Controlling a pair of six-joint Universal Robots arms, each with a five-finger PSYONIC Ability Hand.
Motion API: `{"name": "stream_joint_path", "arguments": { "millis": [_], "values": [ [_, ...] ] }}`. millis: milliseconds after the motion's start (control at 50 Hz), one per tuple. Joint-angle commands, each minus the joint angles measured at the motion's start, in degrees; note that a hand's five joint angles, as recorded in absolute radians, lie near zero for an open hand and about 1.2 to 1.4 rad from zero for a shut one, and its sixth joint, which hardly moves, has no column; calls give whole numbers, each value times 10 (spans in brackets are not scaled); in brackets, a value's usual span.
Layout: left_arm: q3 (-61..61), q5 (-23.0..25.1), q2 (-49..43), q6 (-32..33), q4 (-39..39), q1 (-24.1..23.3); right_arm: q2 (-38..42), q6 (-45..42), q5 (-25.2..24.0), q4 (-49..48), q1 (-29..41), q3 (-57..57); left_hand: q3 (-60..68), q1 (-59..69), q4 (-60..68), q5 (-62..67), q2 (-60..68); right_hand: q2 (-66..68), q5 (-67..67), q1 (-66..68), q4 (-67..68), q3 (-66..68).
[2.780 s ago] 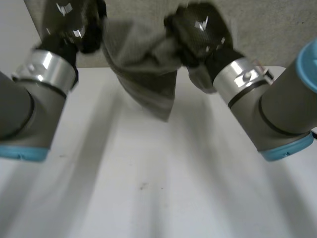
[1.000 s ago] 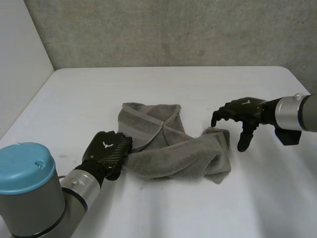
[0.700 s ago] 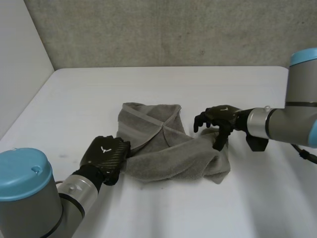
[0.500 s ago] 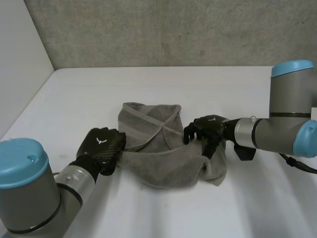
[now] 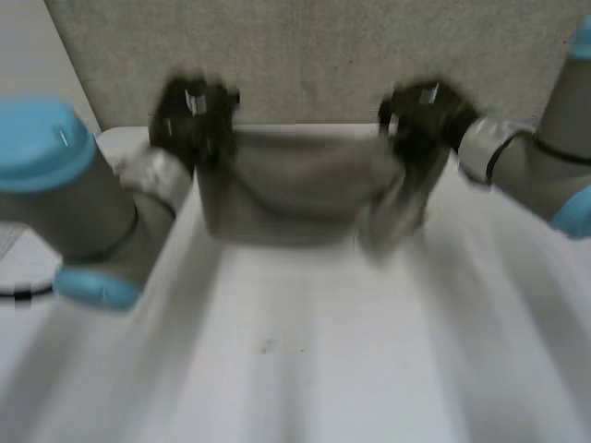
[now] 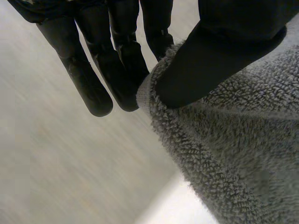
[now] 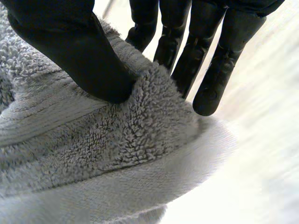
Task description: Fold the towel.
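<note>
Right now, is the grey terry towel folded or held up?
Held up: grey terry towel hangs between left hand and right hand, both pinching.

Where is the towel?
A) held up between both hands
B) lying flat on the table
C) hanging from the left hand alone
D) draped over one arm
A: the towel hangs stretched between the left hand and the right hand, each pinching an end.

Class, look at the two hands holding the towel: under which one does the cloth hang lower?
The right hand: a loose bunch of the towel droops below it, while under the left hand the edge hangs straight.
</note>
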Motion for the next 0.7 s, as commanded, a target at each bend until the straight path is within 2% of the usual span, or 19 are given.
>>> {"name": "stream_joint_path", "arguments": {
  "millis": [20, 80, 120, 140, 180, 200, 240, 260, 300, 340, 360, 400, 460, 500, 700],
  "values": [
    [184, -47, 15, -21, 11, -10, -123, 20, 48, -287, 1, 110, 104, 140, 102, 112, 103, 129, 155, 34, 120, 129],
    [176, -60, 19, -29, 8, -12, -142, 19, 43, -283, 3, 158, 104, 140, 102, 112, 103, 129, 155, 34, 120, 129],
    [102, -75, 35, -38, -9, -21, -146, 19, 43, -274, 4, 181, 104, 140, 102, 112, 103, 129, 155, 34, 120, 129],
    [102, -75, 35, -38, -9, -21, -146, 19, 43, -274, 4, 181, 104, 140, 102, 112, 103, 129, 155, 34, 120, 129],
    [-8, -77, 59, -32, -26, -31, -148, 10, 43, -230, 5, 214, 104, 140, 102, 112, 103, 129, 155, 34, 120, 129],
    [-9, -77, 59, -32, -27, -31, -148, 10, 43, -229, 5, 214, 104, 140, 102, 112, 103, 129, 155, 34, 120, 129],
    [-117, -77, 65, -32, -29, -34, -137, -11, 38, -136, 5, 226, 104, 140, 102, 112, 103, 129, 155, 34, 120, 129],
    [-117, -77, 65, -32, -29, -34, -137, -11, 38, -135, 5, 226, 104, 140, 102, 112, 103, 129, 155, 34, 120, 129],
    [-166, -75, 65, -32, -29, -38, -100, -49, 39, -44, -2, 233, 104, 140, 102, 112, 103, 129, 155, 34, 120, 129],
    [-236, -73, 52, -36, -27, -63, -82, -78, 42, -9, -3, 239, 104, 140, 102, 112, 103, 129, 155, 34, 120, 129],
    [-237, -73, 52, -36, -27, -63, -82, -78, 42, -9, -3, 239, 104, 140, 102, 112, 103, 129, 155, 34, 120, 129],
    [-270, -74, 22, -40, -27, -107, -52, -126, 45, 41, -5, 254, 104, 140, 102, 112, 103, 129, 155, 34, 120, 129],
    [-278, -77, 12, -41, -27, -122, -36, -142, 42, 60, -11, 274, 104, 140, 102, 112, 103, 129, 155, 34, 120, 129],
    [-286, -80, 3, -41, -29, -149, -36, -142, 43, 60, -13, 285, 104, 140, 102, 112, 103, 129, 155, 34, 120, 129],
    [-297, -81, 25, -50, -32, -197, -88, -150, 44, 61, -17, 337, 104, 140, 102, 112, 103, 129, 155, 34, 120, 129]
  ]
}}
